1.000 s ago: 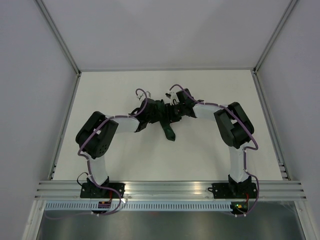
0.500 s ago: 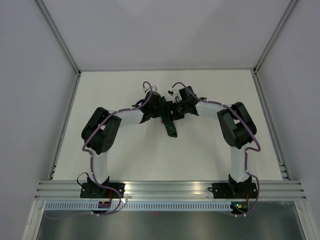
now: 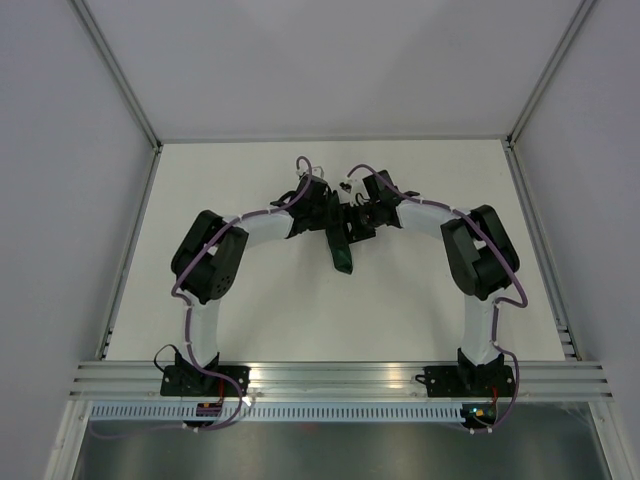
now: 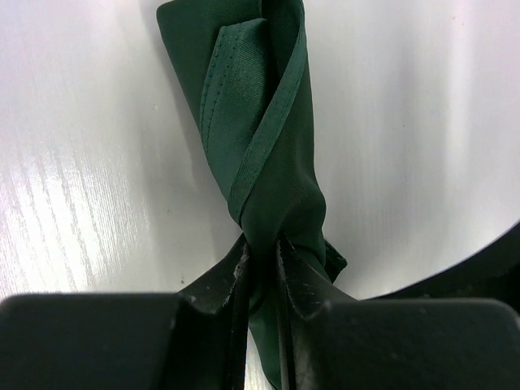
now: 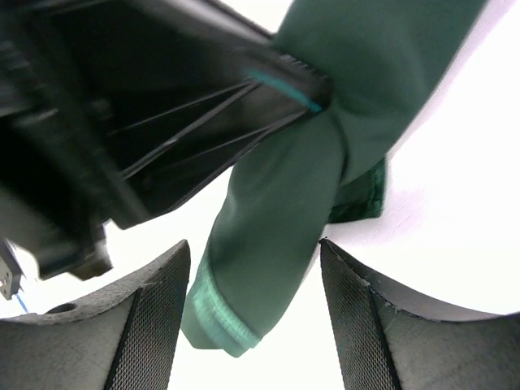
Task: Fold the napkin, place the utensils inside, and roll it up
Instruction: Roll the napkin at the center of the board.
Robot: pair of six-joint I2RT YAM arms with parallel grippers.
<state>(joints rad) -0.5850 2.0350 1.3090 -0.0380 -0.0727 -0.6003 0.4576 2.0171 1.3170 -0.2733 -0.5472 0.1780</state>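
The dark green napkin point(image 3: 343, 250) is rolled into a narrow bundle near the middle of the white table point(image 3: 250, 180). My left gripper point(image 3: 335, 222) is shut on its upper end; the wrist view shows the roll point(image 4: 264, 122) pinched between the two black fingers point(image 4: 215, 284). My right gripper point(image 3: 356, 220) is open, and its fingers point(image 5: 154, 325) stand on either side of the hemmed end of the napkin point(image 5: 268, 268) without touching it. The left gripper's black body fills the upper left of the right wrist view. The orange utensils are not visible.
Metal rails point(image 3: 340, 378) run along the table's near edge, and grey enclosure walls point(image 3: 60, 200) stand on the left, right and far sides. Purple cables point(image 3: 300, 165) loop above both wrists.
Both arms have shifted slightly to the right and away. The napkin roll still points nearly straight toward the near edge. The left gripper keeps its hold.
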